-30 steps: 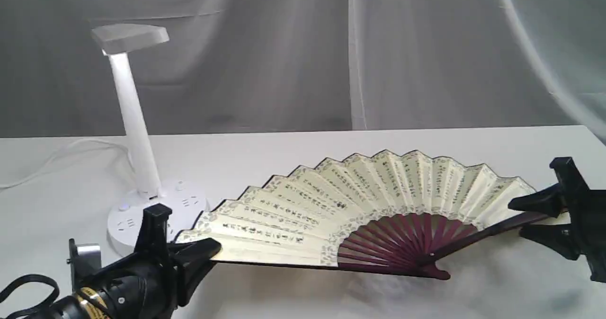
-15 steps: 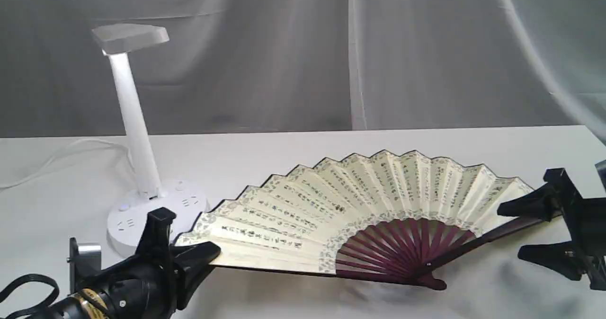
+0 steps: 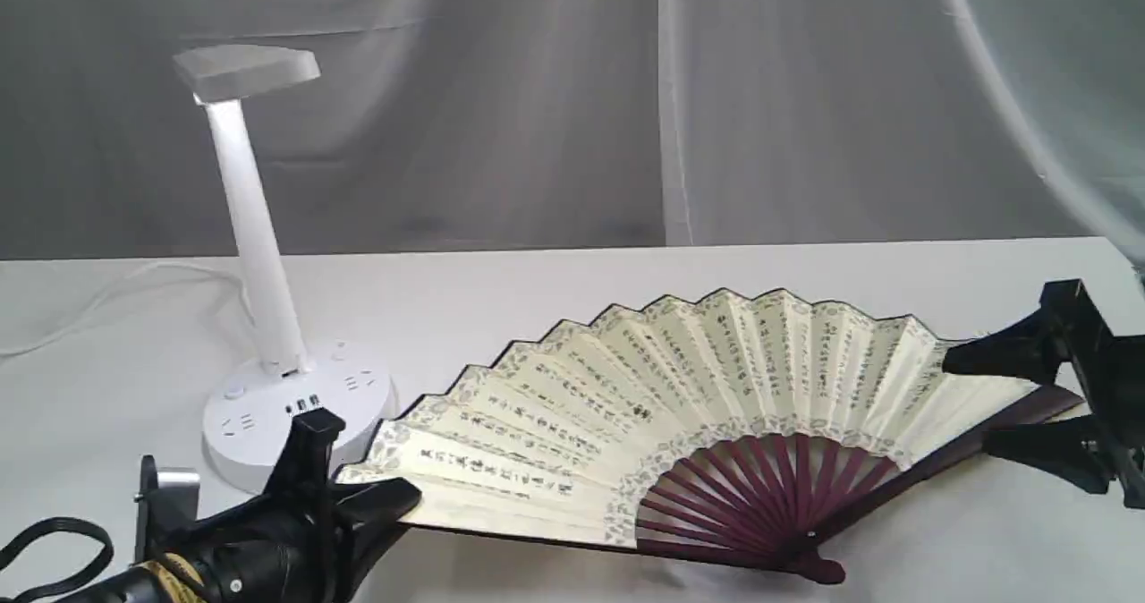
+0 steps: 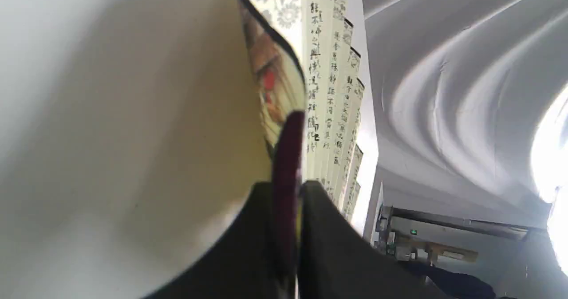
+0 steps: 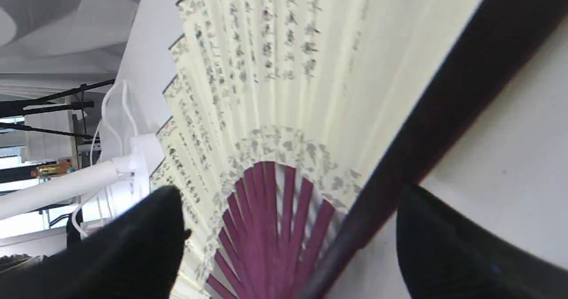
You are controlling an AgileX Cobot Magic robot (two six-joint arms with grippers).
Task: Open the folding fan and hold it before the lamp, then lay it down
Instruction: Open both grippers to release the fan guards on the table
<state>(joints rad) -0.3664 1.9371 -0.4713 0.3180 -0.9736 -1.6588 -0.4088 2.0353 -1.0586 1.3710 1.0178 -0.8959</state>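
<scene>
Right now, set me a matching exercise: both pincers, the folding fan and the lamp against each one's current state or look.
Column one:
1. left pincer
2. right pincer
3. folding fan
4. lamp

Column two:
A. spread open, calligraphy showing
B. open, jaws astride a dark outer guard
C. white, standing on a round base with sockets
D. shut on a dark outer guard

Pairs: 1-D, 2-B, 3-A, 4-C

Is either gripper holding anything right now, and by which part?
The left gripper is shut on the folding fan, clamping one outer guard near the leaf's edge. The right gripper stands open astride the other guard, gripping nothing.
</scene>
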